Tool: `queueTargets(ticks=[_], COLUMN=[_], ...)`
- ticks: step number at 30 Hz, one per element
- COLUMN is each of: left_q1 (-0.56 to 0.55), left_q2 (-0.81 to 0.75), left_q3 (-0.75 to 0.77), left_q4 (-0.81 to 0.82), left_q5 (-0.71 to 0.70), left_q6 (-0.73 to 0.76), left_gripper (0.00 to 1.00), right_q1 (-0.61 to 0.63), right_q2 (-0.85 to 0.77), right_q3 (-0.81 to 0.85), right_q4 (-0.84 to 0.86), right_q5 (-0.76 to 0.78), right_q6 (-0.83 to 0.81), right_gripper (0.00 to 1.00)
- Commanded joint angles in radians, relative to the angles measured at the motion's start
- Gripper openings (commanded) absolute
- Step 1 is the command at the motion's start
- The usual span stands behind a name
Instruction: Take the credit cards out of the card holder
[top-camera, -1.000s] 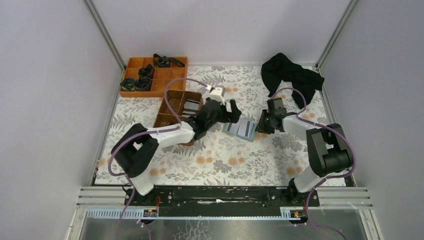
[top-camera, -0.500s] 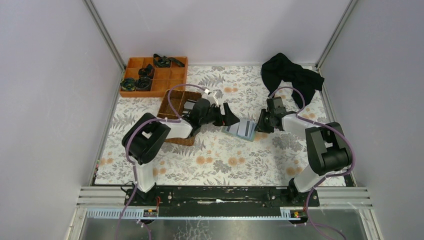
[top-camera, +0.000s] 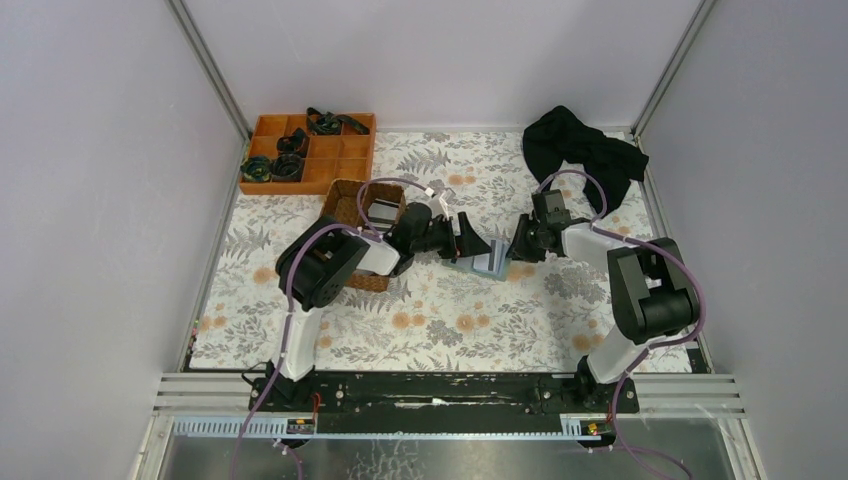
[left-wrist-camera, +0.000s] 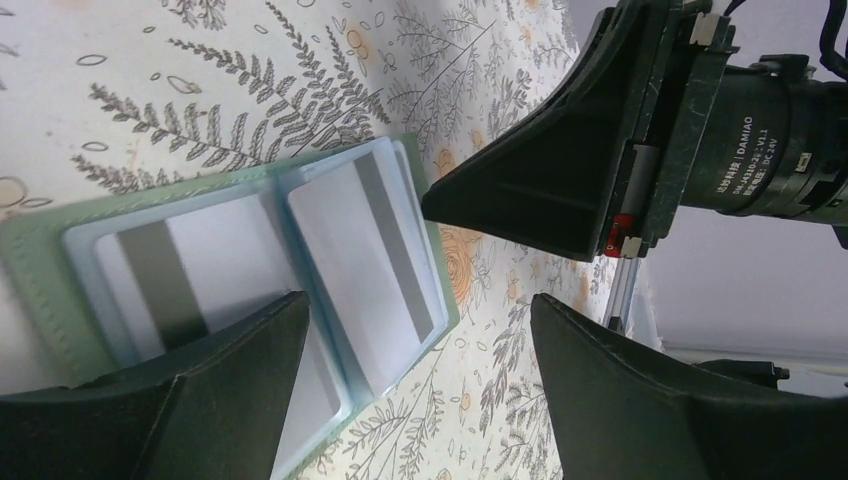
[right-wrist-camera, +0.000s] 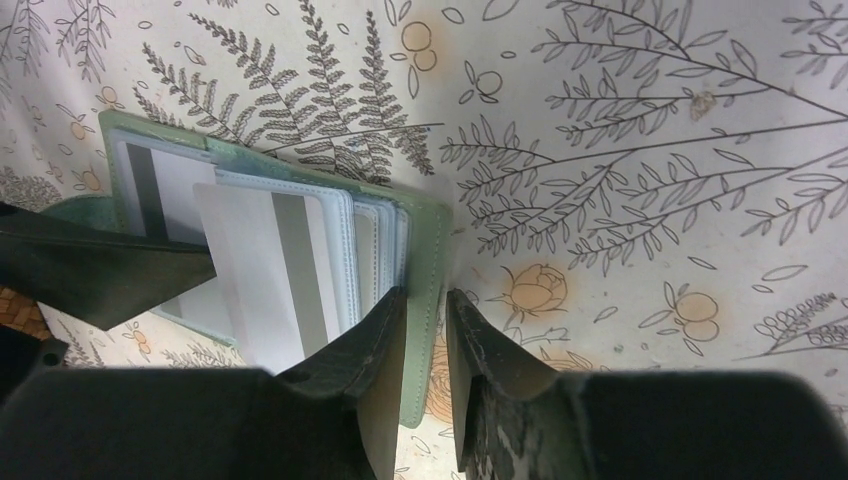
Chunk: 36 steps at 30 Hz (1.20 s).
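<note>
The card holder lies open on the floral cloth between my two grippers. In the left wrist view its light blue inside holds whitish credit cards with grey stripes. My left gripper is open, one finger over the holder's left half, the other over bare cloth; in the top view it is at the holder's left side. My right gripper is slightly open at the grey-green outer flap of the card holder. One whitish card sticks out of its slot. The right gripper sits at the holder's right edge.
A brown wicker basket stands partly under the left arm, with a greyish card-like piece inside. An orange divided tray with dark items is at the back left. A black cloth lies at the back right.
My left gripper has swung right and down from beside the basket to the holder's left side. My right gripper has stayed at the holder's right edge.
</note>
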Motion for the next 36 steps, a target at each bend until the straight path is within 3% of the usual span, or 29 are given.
queueTargets(ticks=[1, 9, 23, 36], left_q1=[-0.010, -0.009, -0.011, -0.032], left_q2=[0.059, 0.134, 0.191, 0.259], left_q3=[0.019, 0.015, 0.014, 0.069], left_q4=[0.113, 0.320, 0.461, 0.433], left_q5=[0.042, 0.124, 0.227, 0.232], left_q6=[-0.061, -0.223, -0.364, -0.375], left_gripper=[0.88, 0.86, 0.86, 0.85], right_q1=[-0.002, -0.002, 0.000, 0.000], right_q2=[0.052, 0.082, 0.097, 0.102], right_q3=[0.021, 0.025, 0.027, 0.028], right_q4=[-0.013, -0.013, -0.007, -0.006], right_q5=[-0.053, -0.070, -0.070, -0.081], right_q6=[-0.018, -0.019, -0.016, -0.017], right_gripper=[0.29, 0.30, 0.31, 0.31])
